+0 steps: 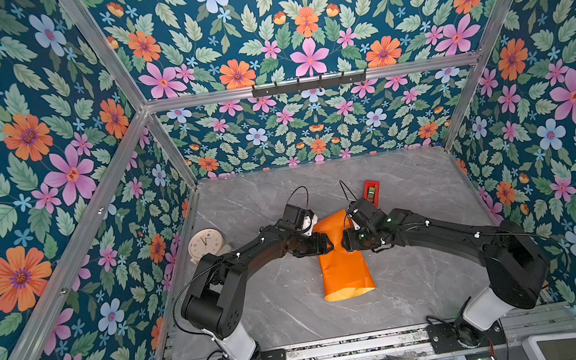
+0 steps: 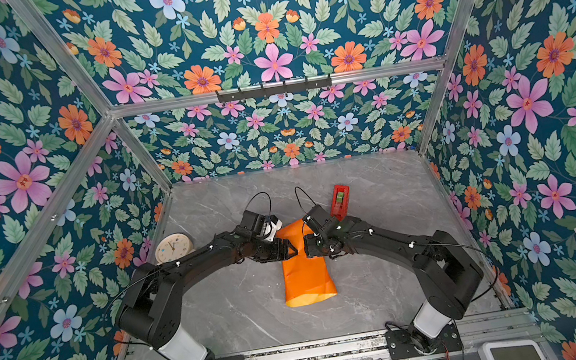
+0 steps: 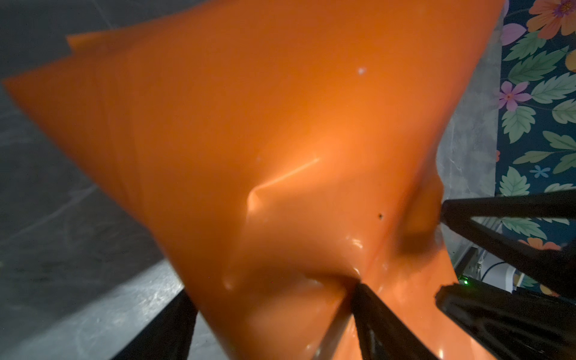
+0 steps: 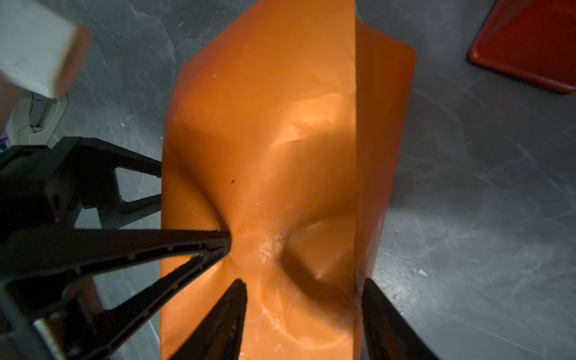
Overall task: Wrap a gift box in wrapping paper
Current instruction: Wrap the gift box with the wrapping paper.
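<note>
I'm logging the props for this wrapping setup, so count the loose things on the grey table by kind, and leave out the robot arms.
orange wrapping paper: 1
red tape dispenser: 1
round clock: 1
Total: 3
</note>
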### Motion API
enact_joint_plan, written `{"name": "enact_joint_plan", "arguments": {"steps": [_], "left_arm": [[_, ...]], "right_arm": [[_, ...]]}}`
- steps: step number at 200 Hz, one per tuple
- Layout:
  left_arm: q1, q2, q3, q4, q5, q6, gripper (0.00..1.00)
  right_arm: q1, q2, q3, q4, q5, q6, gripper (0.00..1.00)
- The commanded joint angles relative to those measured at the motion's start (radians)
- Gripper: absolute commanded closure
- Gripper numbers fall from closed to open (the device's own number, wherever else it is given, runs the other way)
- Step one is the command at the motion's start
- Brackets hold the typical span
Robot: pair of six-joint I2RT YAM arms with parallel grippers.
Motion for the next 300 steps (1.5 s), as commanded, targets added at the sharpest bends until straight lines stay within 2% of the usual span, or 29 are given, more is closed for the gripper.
{"name": "enact_joint_plan", "arguments": {"steps": [1,88,169,198,202,212,221,248,300], "left_arm": [[-0.005,0.024,-0.020,-0.170,-0.161,0.030,0.20],[-0.005,0.026,-0.017,-0.168,-0.159,0.030,0.21],[-0.005,0.028,-0.014,-0.168,-0.159,0.028,0.21],[-0.005,0.028,-0.011,-0.167,-0.158,0.028,0.21],[-0.005,0.028,-0.010,-0.167,-0.157,0.028,0.21],[-0.005,0.025,-0.011,-0.165,-0.158,0.027,0.21],[-0.005,0.025,-0.011,-0.165,-0.159,0.029,0.21],[-0.005,0.024,-0.014,-0.167,-0.161,0.028,0.21],[-0.005,0.022,-0.012,-0.170,-0.163,0.030,0.21]], "right_arm": [[0.001,0.006,0.003,-0.016,-0.003,-0.014,0.40],[-0.014,0.044,-0.002,-0.001,-0.056,-0.011,0.38],[-0.074,0.059,-0.059,0.154,-0.240,-0.008,0.29],[-0.098,0.014,-0.074,0.079,-0.196,-0.040,0.22],[-0.100,0.004,-0.076,0.068,-0.189,-0.043,0.20],[-0.104,-0.021,-0.083,0.045,-0.171,-0.048,0.08],[-0.103,-0.041,-0.085,0.028,-0.159,-0.055,0.05],[-0.104,-0.076,-0.078,0.045,-0.170,-0.057,0.05],[-0.092,-0.014,0.005,0.037,-0.217,-0.052,0.13]]}}
